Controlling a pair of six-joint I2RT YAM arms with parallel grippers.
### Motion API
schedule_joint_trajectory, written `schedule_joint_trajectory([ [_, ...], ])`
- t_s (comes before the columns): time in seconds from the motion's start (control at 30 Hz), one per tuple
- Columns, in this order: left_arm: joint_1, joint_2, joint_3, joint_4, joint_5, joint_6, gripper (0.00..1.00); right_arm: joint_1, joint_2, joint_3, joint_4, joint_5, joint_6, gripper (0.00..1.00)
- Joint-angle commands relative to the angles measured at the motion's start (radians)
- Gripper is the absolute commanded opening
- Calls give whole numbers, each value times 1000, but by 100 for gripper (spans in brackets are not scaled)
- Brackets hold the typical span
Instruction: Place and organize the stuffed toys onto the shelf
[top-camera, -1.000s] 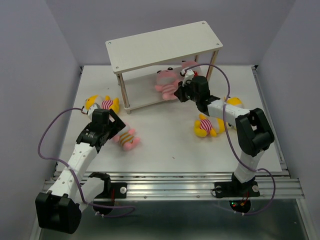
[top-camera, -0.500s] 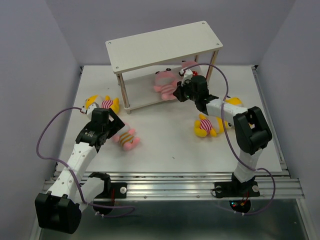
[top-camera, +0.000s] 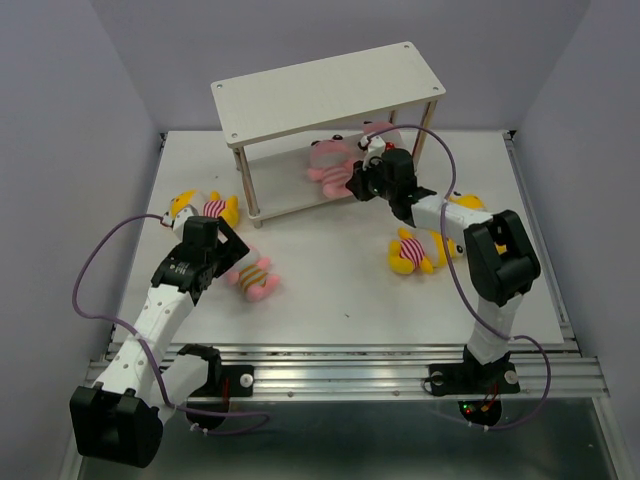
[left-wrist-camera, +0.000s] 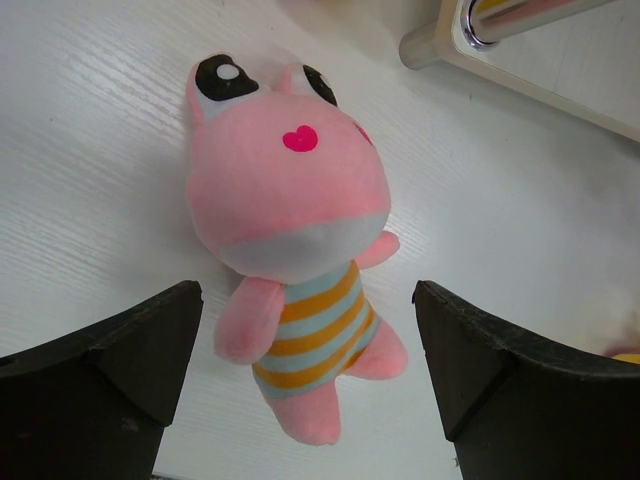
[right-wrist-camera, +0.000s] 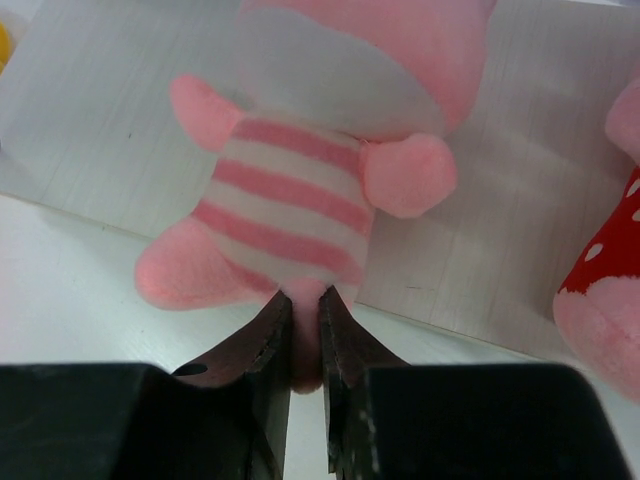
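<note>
My right gripper (top-camera: 353, 186) (right-wrist-camera: 304, 345) is shut on one leg of a pink toy in a pink-and-white striped shirt (top-camera: 326, 162) (right-wrist-camera: 300, 205). That toy lies on the lower board of the off-white shelf (top-camera: 330, 85) (right-wrist-camera: 90, 120). A pink toy in a red polka-dot shirt (top-camera: 381, 134) (right-wrist-camera: 612, 265) lies on the same board to its right. My left gripper (top-camera: 231, 262) (left-wrist-camera: 305, 390) is open above a pink toy in an orange-and-blue striped shirt (top-camera: 255, 277) (left-wrist-camera: 290, 190), which lies on the table between the jaws.
A yellow toy (top-camera: 202, 208) lies left of the shelf. Another yellow toy (top-camera: 413, 252) lies under my right arm and a third (top-camera: 468, 207) shows partly behind it. A shelf leg (left-wrist-camera: 432, 44) stands just beyond the left gripper's toy.
My right gripper has moved slightly toward the shelf with the pink striped toy in it. The left arm has shifted very little.
</note>
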Motion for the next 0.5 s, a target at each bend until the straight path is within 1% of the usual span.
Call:
schedule_joint_trajectory([
  [0.0, 3, 0, 43, 0, -24, 17, 99, -9, 11, 59, 51, -18, 3, 20],
  [0.07, 3, -1, 42, 0, -24, 17, 99, -9, 13, 62, 47, -18, 5, 23],
  [0.13, 3, -1, 42, 0, -24, 17, 99, -9, 14, 65, 44, -16, 3, 23],
  [0.2, 3, -1, 42, -1, -24, 17, 99, -19, 16, 70, 38, -18, 0, 28],
  [0.23, 4, 0, 42, 2, -24, 19, 99, -19, 17, 76, 33, -18, -3, 32],
  [0.33, 3, 0, 42, 2, -22, 21, 99, -19, 22, 84, 15, -15, -3, 36],
  [0.47, 3, -1, 42, 0, -24, 17, 99, -19, 19, 85, 15, -1, 0, 45],
])
